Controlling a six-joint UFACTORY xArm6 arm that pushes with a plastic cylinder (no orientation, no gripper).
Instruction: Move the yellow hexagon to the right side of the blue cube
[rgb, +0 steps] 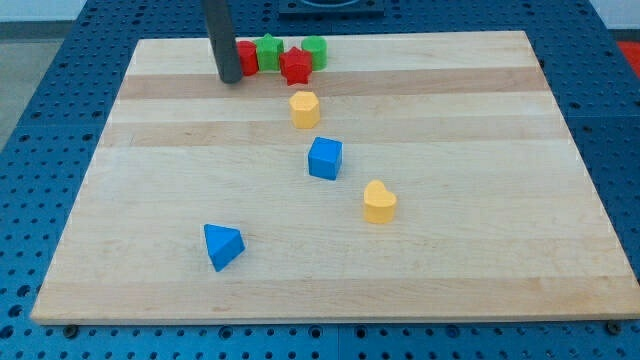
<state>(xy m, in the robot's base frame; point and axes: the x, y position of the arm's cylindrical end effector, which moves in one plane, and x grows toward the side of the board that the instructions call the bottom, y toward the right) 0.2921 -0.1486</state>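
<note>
The yellow hexagon (304, 108) sits in the upper middle of the wooden board (480, 200). The blue cube (325, 158) lies just below it and slightly to the view's right. My tip (230, 79) rests on the board near the view's top, to the left of the yellow hexagon and a little higher, well apart from it. The rod partly covers a red block (247, 57) behind it.
A yellow heart-shaped block (379, 202) lies below and right of the blue cube. A blue triangular block (222, 245) sits at lower left. At the top edge are a green star-like block (269, 50), a red star block (296, 66) and a green block (315, 50).
</note>
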